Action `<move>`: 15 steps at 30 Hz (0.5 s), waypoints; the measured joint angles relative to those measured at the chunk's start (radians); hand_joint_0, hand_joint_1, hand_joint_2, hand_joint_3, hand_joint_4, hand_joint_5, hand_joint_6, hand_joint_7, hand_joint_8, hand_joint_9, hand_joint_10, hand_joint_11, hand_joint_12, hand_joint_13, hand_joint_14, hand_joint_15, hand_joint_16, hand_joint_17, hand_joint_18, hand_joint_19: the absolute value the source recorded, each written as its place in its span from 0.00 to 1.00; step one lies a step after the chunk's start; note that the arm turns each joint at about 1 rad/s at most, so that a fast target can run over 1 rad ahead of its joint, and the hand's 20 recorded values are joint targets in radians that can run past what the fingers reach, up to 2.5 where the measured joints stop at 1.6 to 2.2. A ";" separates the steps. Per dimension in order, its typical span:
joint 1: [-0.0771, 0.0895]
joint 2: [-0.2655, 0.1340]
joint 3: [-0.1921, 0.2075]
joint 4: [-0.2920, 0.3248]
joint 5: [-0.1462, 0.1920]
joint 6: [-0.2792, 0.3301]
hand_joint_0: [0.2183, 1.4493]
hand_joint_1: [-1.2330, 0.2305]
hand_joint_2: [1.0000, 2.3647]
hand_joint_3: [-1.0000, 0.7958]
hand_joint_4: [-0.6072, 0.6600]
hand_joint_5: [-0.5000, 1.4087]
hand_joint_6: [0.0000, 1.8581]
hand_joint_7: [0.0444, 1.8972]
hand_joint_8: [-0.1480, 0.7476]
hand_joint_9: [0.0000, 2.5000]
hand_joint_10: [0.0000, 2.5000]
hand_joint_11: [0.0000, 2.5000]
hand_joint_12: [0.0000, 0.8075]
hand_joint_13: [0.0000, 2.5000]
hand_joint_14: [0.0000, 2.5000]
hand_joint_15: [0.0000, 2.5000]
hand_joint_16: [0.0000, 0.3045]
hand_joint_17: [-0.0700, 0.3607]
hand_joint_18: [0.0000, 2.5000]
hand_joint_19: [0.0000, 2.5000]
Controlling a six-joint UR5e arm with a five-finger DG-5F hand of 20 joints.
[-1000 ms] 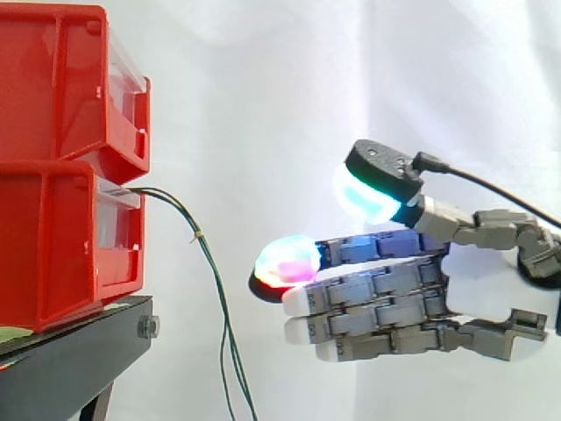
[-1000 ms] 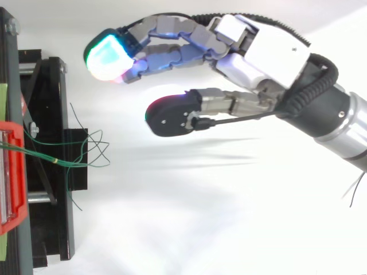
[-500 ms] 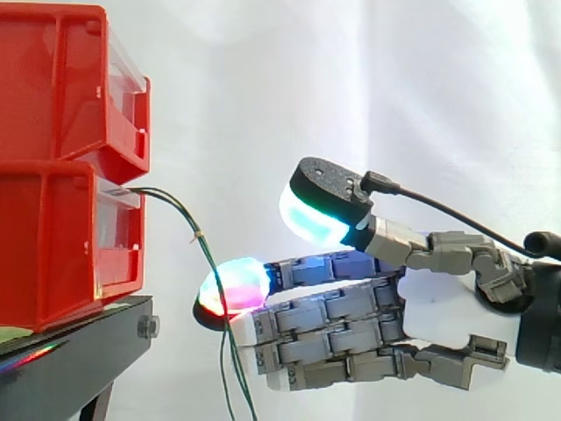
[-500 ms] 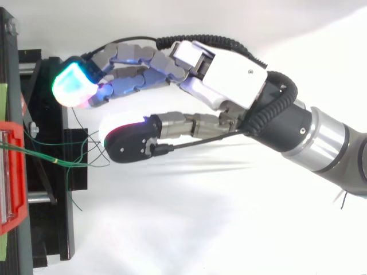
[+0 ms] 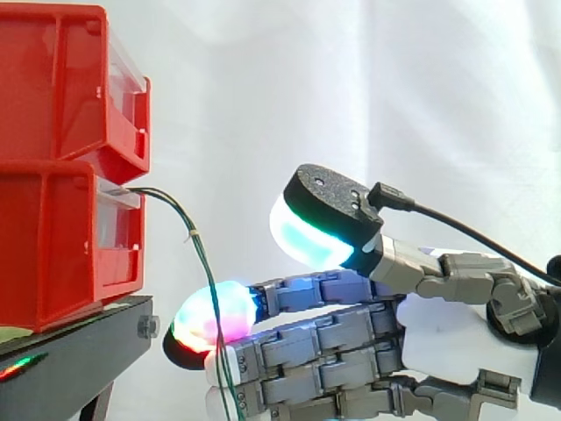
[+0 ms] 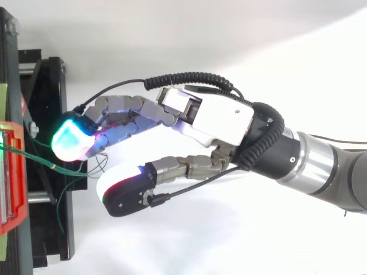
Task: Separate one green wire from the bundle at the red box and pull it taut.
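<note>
The robot hand (image 6: 221,120) is open: fingers nearly straight, thumb spread apart, gripping nothing. The thin green wires (image 5: 196,239) leave the lower red plastic box (image 5: 61,250) and hang down across the glowing fingertips (image 5: 210,317). Whether they touch is unclear, and the picture's bottom edge cuts off their lower ends.

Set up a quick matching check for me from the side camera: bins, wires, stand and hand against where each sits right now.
Things:
1. stacked red plastic bins
2. thin green wire bundle
3. black metal stand
4. grey jointed robot hand

Places or states:
A. directly beneath the bins
B. comes out of the lower bin's front and hangs down
C. extends from the right edge, fingers straight, thumb apart above them
D. at the left edge, one on top of the other

Pairs: 1-D, 2-B, 3-A, 4-C
</note>
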 measured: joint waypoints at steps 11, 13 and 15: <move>0.003 0.000 0.045 0.003 -0.074 -0.023 0.30 0.46 0.00 0.28 0.80 0.21 0.27 0.55 0.56 0.33 0.00 0.09 0.51 0.28 0.00 0.07 0.15 0.40 0.21 0.11; 0.004 0.000 0.051 0.004 -0.090 -0.032 0.30 0.46 0.00 0.28 0.80 0.21 0.27 0.55 0.56 0.33 0.00 0.09 0.51 0.28 0.00 0.07 0.15 0.40 0.21 0.11; 0.004 0.000 0.054 0.005 -0.099 -0.038 0.30 0.46 0.00 0.28 0.80 0.22 0.27 0.55 0.56 0.34 0.00 0.09 0.51 0.28 0.00 0.07 0.15 0.40 0.22 0.11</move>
